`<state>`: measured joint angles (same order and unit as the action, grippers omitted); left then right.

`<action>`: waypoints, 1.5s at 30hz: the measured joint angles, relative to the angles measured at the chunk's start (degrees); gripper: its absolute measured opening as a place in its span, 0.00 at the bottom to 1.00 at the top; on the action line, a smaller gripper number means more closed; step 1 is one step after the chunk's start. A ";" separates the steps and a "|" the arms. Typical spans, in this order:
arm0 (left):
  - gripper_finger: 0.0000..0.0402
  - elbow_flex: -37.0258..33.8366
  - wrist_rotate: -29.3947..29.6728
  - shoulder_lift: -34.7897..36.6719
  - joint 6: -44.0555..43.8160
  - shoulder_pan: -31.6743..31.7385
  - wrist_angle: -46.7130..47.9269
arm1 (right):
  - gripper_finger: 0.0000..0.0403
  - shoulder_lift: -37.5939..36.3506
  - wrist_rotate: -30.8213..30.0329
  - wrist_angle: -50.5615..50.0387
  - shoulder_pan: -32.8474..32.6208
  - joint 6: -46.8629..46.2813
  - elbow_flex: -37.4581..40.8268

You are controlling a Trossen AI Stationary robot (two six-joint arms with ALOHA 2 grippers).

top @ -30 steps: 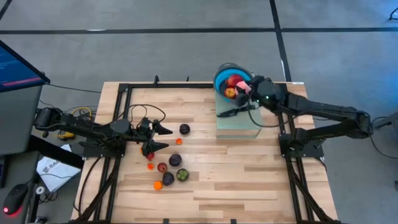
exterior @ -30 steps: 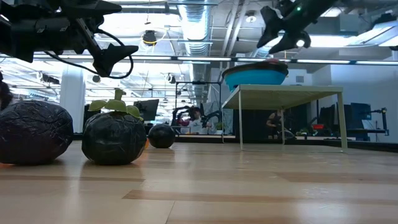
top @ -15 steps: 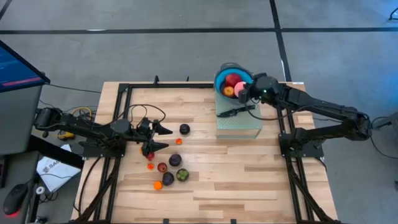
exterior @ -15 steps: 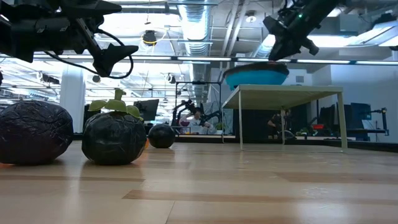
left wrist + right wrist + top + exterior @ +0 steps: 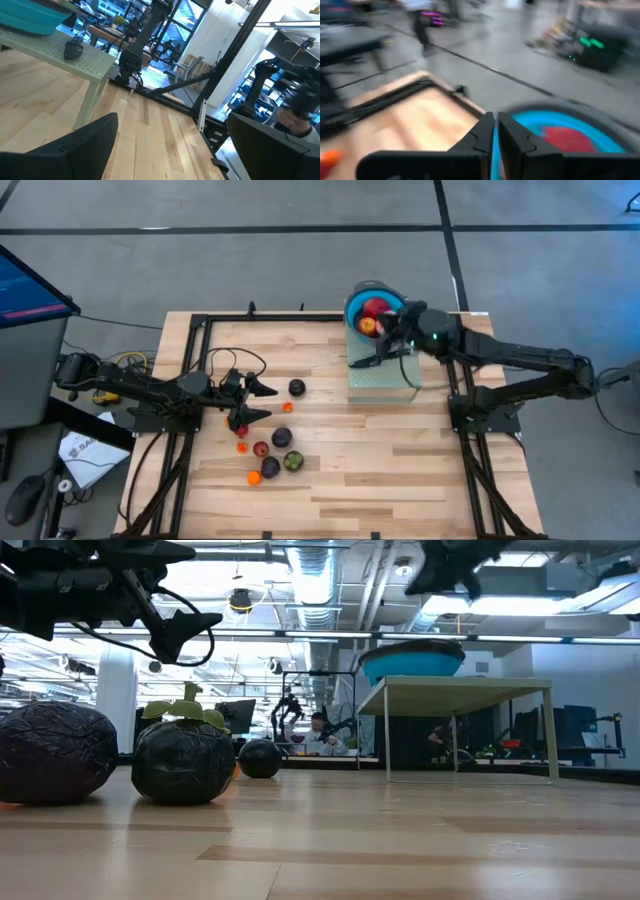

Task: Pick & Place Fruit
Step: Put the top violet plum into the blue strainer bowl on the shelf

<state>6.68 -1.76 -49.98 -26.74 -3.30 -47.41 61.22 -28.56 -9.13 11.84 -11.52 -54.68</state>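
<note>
Right wrist view blurred, right fingers (image 5: 495,131) closed empty, left fingers (image 5: 262,401) spread.

The table (image 5: 400,470) carries a small raised stand (image 5: 382,380) toward its back right. A bowl (image 5: 358,308) sits on the stand's rear edge with fruit in it (image 5: 374,307), and a knife (image 5: 376,359) lies on the stand just in front of the bowl. The right end effector (image 5: 392,330) hangs above the bowl's front right rim. The rest of the fruit (image 5: 277,452) lies loose on the table's left half, one piece (image 5: 297,388) apart behind the cluster. The left end effector (image 5: 270,402) is just left of that loose fruit. A monitor (image 5: 30,285) stands off the table, to its far left.
</note>
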 joint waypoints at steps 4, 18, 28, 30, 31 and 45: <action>0.92 0.00 -0.83 -0.01 3.43 -0.81 -0.01 | 0.01 2.93 -2.85 8.49 -12.29 5.86 1.86; 0.92 3.67 7.99 0.01 17.52 -10.38 12.59 | 0.00 31.41 -7.85 26.40 -39.90 1.03 3.15; 0.92 14.48 20.46 -4.58 18.21 -7.02 44.84 | 0.01 46.91 -7.73 42.84 -42.17 -8.51 3.15; 0.92 14.47 20.74 -7.36 19.31 -4.01 44.68 | 0.01 48.73 -7.73 46.90 -41.43 -8.03 3.15; 0.92 14.45 20.74 -8.79 20.32 -2.43 44.72 | 0.00 49.49 -7.72 48.78 -40.99 -7.85 3.13; 0.92 10.99 7.68 -30.16 27.54 12.86 18.09 | 0.01 50.55 -7.06 53.29 -38.69 -7.42 2.52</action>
<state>17.67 5.92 -80.14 0.80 9.56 -29.32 111.77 -35.62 44.16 -26.85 -18.94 -52.16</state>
